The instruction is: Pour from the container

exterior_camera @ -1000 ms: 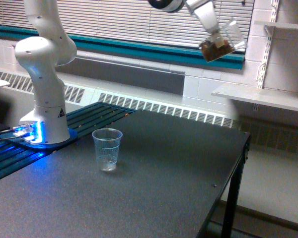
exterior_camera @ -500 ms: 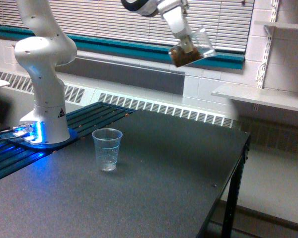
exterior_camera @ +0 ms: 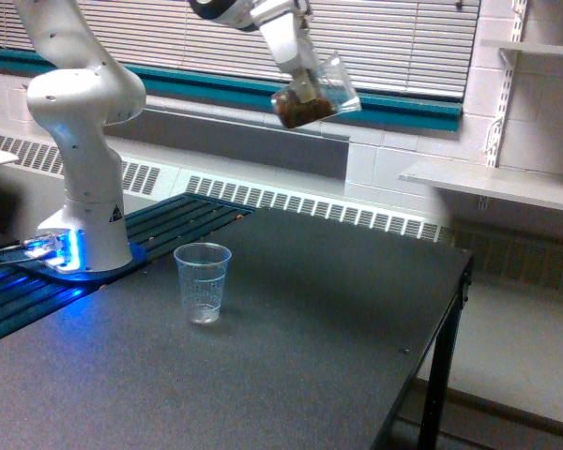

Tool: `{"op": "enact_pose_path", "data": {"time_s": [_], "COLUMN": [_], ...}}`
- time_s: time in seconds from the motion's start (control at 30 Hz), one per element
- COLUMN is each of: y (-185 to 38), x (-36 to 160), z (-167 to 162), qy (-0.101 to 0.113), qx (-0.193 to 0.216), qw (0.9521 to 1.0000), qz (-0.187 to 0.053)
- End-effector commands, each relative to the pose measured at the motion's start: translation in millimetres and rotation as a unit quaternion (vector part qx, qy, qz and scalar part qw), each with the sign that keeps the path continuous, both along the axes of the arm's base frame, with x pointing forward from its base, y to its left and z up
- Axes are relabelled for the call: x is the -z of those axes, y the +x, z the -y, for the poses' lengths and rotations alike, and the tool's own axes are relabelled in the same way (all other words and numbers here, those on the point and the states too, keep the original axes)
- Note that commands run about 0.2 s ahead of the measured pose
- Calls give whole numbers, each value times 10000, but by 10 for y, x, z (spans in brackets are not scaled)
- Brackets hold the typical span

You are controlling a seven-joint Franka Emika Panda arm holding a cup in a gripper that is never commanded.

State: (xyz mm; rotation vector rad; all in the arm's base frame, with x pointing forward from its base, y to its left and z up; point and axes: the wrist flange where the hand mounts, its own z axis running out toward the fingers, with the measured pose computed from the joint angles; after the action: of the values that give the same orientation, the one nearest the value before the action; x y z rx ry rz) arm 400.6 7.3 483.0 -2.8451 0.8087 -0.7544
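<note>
Exterior view: one dark table [exterior_camera: 291, 375], two clear cups, one arm of mine.
Nearest thing: the table's speckled top, its edge and a leg on the exterior view's right.
Cup on table: one tapered ribbed cup [exterior_camera: 203, 282], upright, mouth up, toward the exterior view's left of the top; I see nothing in it.
My base: white column [exterior_camera: 84, 187] behind that cup, at the exterior view's left, on a blue-lit mount.
Container: one smooth clear container [exterior_camera: 314, 92], high in the air, well above the table and up and to the exterior view's right of the ribbed cup.
Container tilt: long axis leans far over, mouth up toward the exterior view's right, bottom down toward the left.
Contents: brown lumps gathered at the low end.
My gripper [exterior_camera: 303, 80]: clamped on the container from above.
Farthest: one window blind [exterior_camera: 169, 37], wall heater grille [exterior_camera: 310, 208], shelves [exterior_camera: 493, 183] at the exterior view's right.
</note>
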Motion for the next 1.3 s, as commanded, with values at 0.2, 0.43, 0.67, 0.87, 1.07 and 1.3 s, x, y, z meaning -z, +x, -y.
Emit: {"op": "enact_pose_path", "data": {"time_s": [0.2,0.43,0.67,0.87,1.07,1.3], "y": [-379,-613,-805,-941,-1077,-1241], "x": [203,287,371,454,572,700], "z": [228,384,547,617,640,665], "qy": [-93,-91,-146,-97,-71,-15], "qx": [22,168,352,443,477,562], "qw": [9995,9985,9966,9952,9931,9904], "qz": [-312,-513,-730,-871,-1070,-1263]}}
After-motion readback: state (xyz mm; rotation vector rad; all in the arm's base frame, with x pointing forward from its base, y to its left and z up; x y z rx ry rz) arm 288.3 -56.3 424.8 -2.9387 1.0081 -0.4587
